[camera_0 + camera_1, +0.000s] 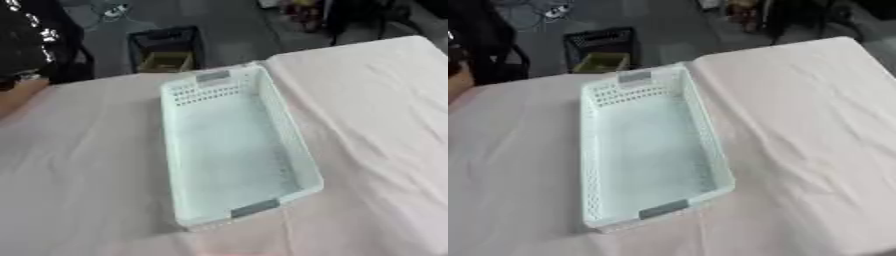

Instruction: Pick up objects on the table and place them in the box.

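A pale box (pixel 302 150) lies at frame centre on the pink-clothed table (pixel 385 125); the left hand shows at the left edge with a dark, shiny thing; the right hand shows in neither view, so its state cannot be told.

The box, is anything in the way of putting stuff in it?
Nothing visible blocks it. The box sits open-topped on the table with nothing inside or over it. But only the left hand shows, at the left edge, and no objects to pick up show on the cloth.

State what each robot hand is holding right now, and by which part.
The left hand holds a dark, shiny thing; the right hand shows in neither view. The pale box sits empty on the pink-covered table.
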Robot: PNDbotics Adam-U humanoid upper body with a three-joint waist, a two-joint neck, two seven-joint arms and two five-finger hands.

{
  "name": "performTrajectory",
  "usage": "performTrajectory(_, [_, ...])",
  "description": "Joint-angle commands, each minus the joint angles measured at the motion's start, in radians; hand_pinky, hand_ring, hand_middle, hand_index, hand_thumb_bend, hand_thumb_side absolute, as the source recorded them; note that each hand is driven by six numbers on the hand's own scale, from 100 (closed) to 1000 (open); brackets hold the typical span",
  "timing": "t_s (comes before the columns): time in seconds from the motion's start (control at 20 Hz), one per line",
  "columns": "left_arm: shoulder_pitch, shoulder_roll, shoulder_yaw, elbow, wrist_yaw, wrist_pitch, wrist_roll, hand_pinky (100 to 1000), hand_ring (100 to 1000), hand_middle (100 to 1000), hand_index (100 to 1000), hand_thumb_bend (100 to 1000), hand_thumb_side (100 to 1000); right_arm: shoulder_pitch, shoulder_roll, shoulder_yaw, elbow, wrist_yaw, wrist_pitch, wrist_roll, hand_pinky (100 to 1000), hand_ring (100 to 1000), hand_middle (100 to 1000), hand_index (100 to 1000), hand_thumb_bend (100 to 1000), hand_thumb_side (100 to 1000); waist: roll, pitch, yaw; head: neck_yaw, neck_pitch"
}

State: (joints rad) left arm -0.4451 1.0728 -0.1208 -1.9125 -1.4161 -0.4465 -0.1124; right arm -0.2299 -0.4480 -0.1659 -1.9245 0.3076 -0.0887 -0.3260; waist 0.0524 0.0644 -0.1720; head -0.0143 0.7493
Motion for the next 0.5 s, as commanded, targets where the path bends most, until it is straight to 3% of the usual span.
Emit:
performTrajectory(0.05, [-0.017,0.042,0.037,-0.048,-0.016,0.037,0.011,212,127,100,340,237,108,-0.002,-0.028,-0.009,-0.008,0.003,-0.002,-0.003,309,414,469,685,100,697,-0.004,-0.016,0.002,-0.010,-0.013])
performTrajectory(0.3, [-0.042,0.023,0.048,-0.085,0.010,0.074,0.040,212,125,100,338,231,100,-0.001,-0.028,-0.010,-0.008,0.004,-0.001,-0.004,309,414,469,685,100,695,-0.006,-0.018,0.002,-0.012,-0.013])
performTrajectory(0.5, [-0.098,-0.010,0.037,-0.087,0.052,0.063,0.089,217,126,100,338,221,100,-0.001,-0.027,-0.008,-0.007,0.002,-0.002,-0.001,309,414,469,685,100,695,-0.007,-0.020,0.003,-0.012,-0.012])
